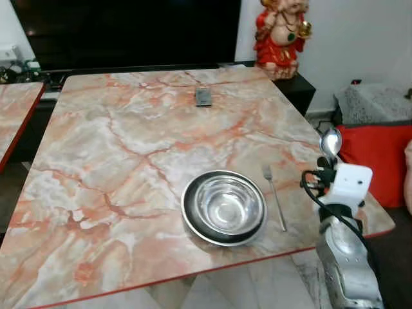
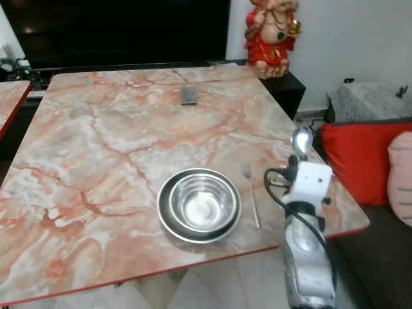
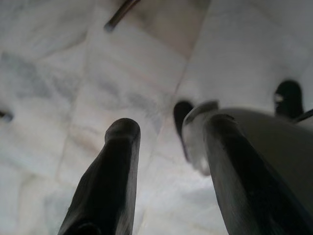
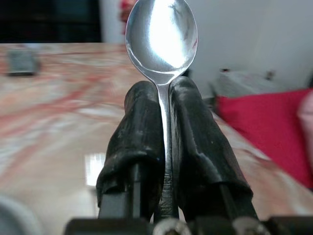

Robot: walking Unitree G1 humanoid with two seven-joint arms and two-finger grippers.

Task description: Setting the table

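1. The right gripper is raised at the near right edge of the marble table, its two black fingers pressed tight on the handle of a spoon, whose bowl stands up past the fingertips.
2. The left gripper hangs over a pale tiled floor, its fingers apart with nothing between them.
3. Near the table's front edge sits a steel bowl on a dark plate.
4. A fork lies just right of the bowl, apart from it, its tines pointing toward the far side.
5. Right of the table stands a red cushion.
6. Toward the far edge lies a small dark flat object; what it is cannot be told.
7. Beyond the far right corner stands a red figurine on a black cabinet.
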